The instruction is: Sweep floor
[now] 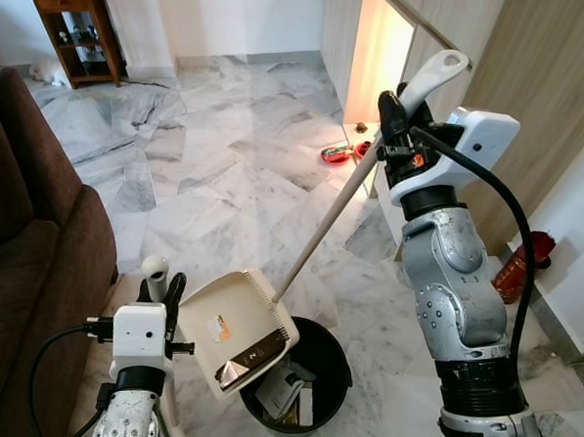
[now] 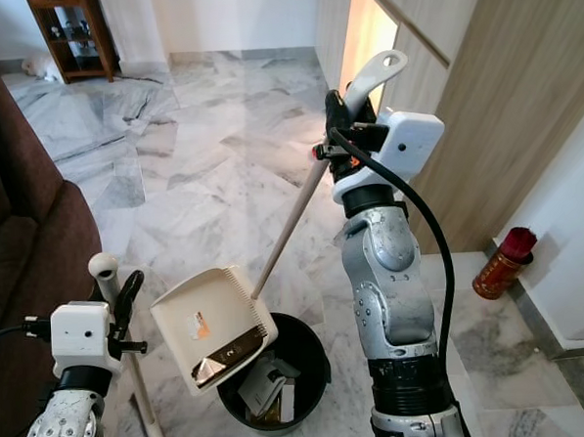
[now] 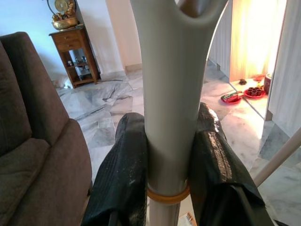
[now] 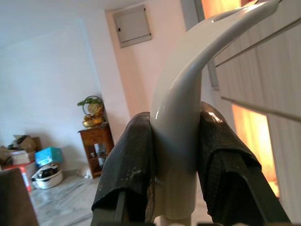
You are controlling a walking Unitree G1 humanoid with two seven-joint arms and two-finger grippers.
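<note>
My right gripper (image 1: 397, 125) is raised at chest height and shut on the white curved dustpan handle (image 1: 433, 74). In the right wrist view the dustpan handle (image 4: 181, 117) sits tight between both black fingers (image 4: 129, 160). The dustpan's pale pole (image 1: 322, 227) slants down to the toothed edge of its cream pan (image 1: 234, 329). The dustpan hangs tilted over a black bin (image 1: 329, 358) holding paper scraps. My left gripper (image 1: 165, 292), low at the left, is shut on the broom's grey upright handle (image 3: 171, 94). The broom's head is hidden.
A brown sofa (image 1: 29, 242) runs along the left. A wooden cabinet (image 1: 77, 39) stands at the far back. Red plates (image 1: 340, 154) lie on the marble floor by a lit opening. A red canister (image 1: 515, 270) stands by the wood-panelled wall (image 1: 545, 98) on the right.
</note>
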